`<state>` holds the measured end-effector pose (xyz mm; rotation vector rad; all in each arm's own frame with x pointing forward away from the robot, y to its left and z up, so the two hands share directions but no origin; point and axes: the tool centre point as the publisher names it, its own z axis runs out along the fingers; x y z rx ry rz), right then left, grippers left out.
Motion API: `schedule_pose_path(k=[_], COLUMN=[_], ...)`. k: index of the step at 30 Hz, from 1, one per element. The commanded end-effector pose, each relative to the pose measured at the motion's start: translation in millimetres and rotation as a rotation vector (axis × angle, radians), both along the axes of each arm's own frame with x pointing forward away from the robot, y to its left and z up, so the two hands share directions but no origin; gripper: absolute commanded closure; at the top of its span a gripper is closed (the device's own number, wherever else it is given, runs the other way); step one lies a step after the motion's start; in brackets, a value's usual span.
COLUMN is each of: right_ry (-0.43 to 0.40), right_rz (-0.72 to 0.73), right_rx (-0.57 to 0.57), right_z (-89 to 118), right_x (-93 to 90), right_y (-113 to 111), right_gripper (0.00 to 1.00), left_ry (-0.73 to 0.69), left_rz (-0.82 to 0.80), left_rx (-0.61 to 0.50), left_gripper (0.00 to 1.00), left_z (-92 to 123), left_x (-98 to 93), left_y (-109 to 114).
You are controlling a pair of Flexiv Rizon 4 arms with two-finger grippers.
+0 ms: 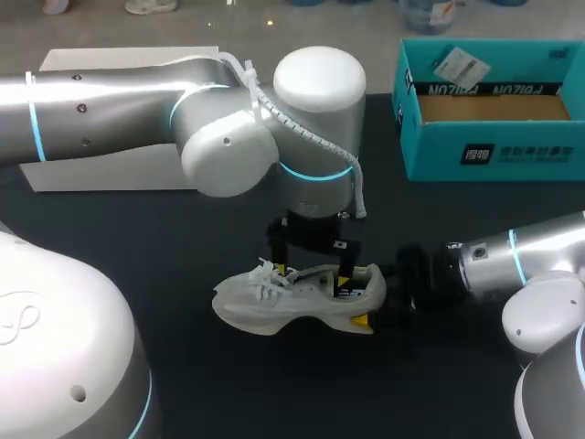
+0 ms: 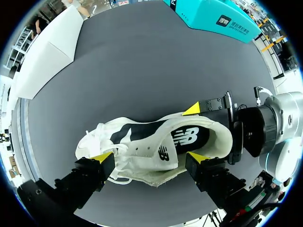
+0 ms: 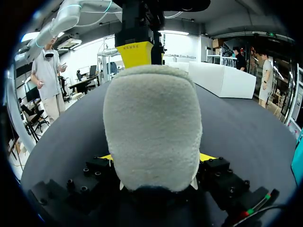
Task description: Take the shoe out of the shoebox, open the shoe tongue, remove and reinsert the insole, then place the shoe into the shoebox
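Shoe (image 1: 292,297) upright at centre of table (image 1: 137,229), outside shoebox (image 1: 494,151) at 1 o'clock, heel clamped from 3 o'clock by right gripper (image 3: 156,158), left gripper (image 1: 313,270) spread wide above its laces: judged tongue-opening step, next requiring the tongue drawn toward 9 o'clock.

Silver-white arms (image 1: 110,101), cyan joint rings (image 1: 315,171)

The shoe (image 1: 292,297) lies on the table (image 1: 183,247) toward its front edge — left gripper (image 2: 150,157) over it, right gripper (image 3: 156,158) at its heel end. The shoebox (image 1: 494,151) stands at the far right corner — a second box (image 1: 91,169) at the far left.
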<state>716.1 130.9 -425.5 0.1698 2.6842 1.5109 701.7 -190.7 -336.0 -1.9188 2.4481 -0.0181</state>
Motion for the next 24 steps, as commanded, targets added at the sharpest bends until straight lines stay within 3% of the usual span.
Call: schedule_pose_path(k=[1,5,10,16,21,22,24], right_ry=[0.001,0.001,0.001,0.001,0.001,0.001,0.001], right_rz=[-0.001,-0.001,-0.001,-0.001,-0.001,-0.001,-0.001], right_rx=[-0.008,-0.008,-0.008,-0.008,-0.008,-0.008,-0.008], right_z=[-1,-1,-1,-1,-1,-1,-1], right_x=[0.2,0.2,0.2,0.2,0.2,0.2,0.2], right_y=[3,3,3,3,3,3,3], right_gripper=[1.00,1.00,1.00,1.00,1.00,1.00,1.00], left_ry=[-0.027,-0.081,-0.118,-0.073,-0.026,-0.020,-0.007], left_rz=[0.008,0.008,0.007,-0.011,0.055,0.062,0.073], left_rx=[0.067,0.104,0.166,0.213,0.175,0.171,0.144], left_gripper=[0.00,0.00,0.00,0.00,0.00,0.22,0.57], left_z=[-10,-13,-12,-4,9,11,14], left_x=[2.8,5.4,7.6,4.0,4.5,4.7,3.8], left_y=[-15,-13,4,29,48,51,54])
